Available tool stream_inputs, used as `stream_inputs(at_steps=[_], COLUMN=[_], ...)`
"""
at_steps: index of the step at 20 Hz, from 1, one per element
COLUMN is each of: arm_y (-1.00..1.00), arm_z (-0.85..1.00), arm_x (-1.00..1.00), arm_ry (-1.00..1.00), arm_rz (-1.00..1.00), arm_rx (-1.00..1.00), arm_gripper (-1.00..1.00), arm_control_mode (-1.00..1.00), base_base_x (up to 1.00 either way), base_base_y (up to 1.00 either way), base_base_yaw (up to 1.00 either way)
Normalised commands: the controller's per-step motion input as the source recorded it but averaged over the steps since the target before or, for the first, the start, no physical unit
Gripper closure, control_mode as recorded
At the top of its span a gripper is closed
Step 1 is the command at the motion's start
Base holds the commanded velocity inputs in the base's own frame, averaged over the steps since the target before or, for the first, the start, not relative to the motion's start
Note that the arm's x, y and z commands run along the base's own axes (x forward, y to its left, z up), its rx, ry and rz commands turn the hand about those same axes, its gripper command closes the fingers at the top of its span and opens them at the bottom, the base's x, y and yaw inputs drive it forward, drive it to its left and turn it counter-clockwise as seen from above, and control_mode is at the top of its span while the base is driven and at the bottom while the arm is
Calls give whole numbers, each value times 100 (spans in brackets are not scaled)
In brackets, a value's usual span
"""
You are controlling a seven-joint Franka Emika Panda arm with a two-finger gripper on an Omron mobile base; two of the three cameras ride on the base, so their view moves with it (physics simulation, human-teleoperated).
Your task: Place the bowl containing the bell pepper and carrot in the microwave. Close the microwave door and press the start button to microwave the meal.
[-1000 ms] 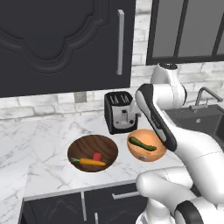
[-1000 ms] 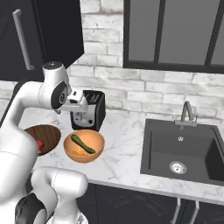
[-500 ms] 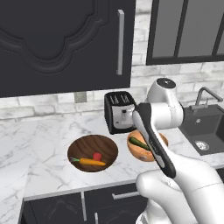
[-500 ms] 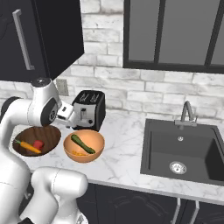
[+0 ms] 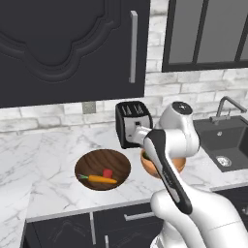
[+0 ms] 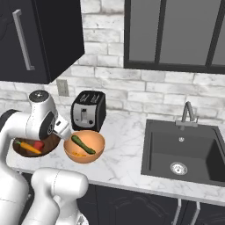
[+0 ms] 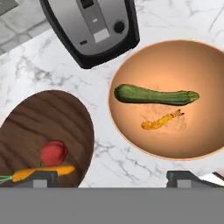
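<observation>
Nothing seems done yet: the gripper (image 7: 109, 179) hangs wide and empty above the bowl (image 7: 43, 131), which sits ungrasped on the bench (image 7: 100, 153).

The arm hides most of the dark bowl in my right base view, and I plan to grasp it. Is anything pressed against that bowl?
Observer: No. In the left base view the dark bowl stands alone on the marble counter, apart from the toaster and the tan bowl.
Operator: Where does the food lie in it?
Observer: The carrot lies along the near rim, with the bell pepper just behind it.
Operator: Is the gripper ready?
Observer: In the hand view the gripper is open and holds nothing. It is over the counter strip between the two bowls.
</observation>
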Motion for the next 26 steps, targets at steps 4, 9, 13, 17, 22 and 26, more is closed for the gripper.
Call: stream_inputs(at_steps=[4,9,13,17,22,26], arm_y=[28,24,14,0,0,7], arm_z=[-31,-25,-33,-13,-28,-36], arm_x=[-8,0,0,0,2,13], arm_ry=[0,0,3,15,12,10], arm_rz=[-17,-6,0,3,10,7], arm_rx=[9,1,0,0,0,0], arm_gripper=[-100,-100,-100,-100,-100,-100], arm_control_mode=[-100,-100,-100,-100,-100,-100], base_base_x=[0,0,0,0,0,0], base_base_y=[0,0,0,0,0,0], base_base_yaw=[0,0,0,0,0,0])
